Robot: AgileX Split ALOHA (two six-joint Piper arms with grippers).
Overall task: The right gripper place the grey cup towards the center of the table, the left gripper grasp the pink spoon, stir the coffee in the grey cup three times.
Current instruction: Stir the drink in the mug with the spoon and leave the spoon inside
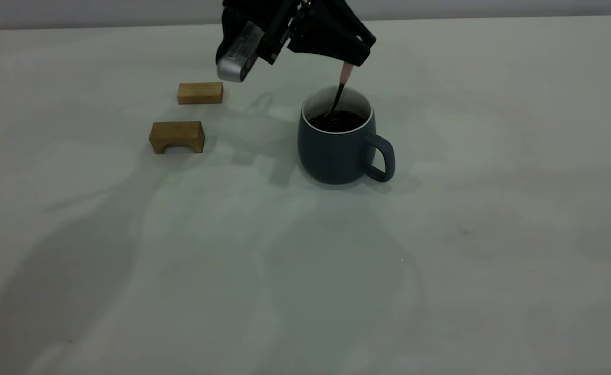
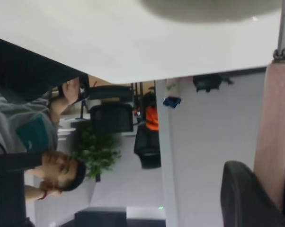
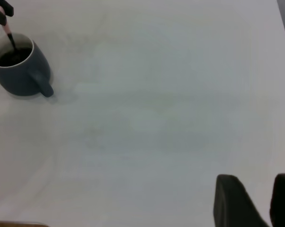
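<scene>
- The rounded slate-grey cup (image 1: 339,143) with off-white inside and loop handle stands upright near the middle of the pale matte table (image 1: 440,260), its handle turned toward the right arm's side.
- Dark glossy coffee (image 1: 336,121) fills it to a level well under the rim.
- The slim pink-handled spoon (image 1: 345,75) stands steeply in the cup, its thin metal neck reaching into the liquid; the bowl is hidden.
- The left gripper (image 1: 351,61) hangs just above the cup, clamped on the top of the pink handle.
- The right gripper (image 3: 256,201) waits well apart from the cup, its fingers parted and holding nothing.
- Two small wooden blocks (image 1: 177,136) lie beside the cup on the left arm's side.
- Risk: too wide a stirring circle would knock the neck against the rim and could tip or shift the unheld cup; a fast sweep could slop coffee over.
</scene>
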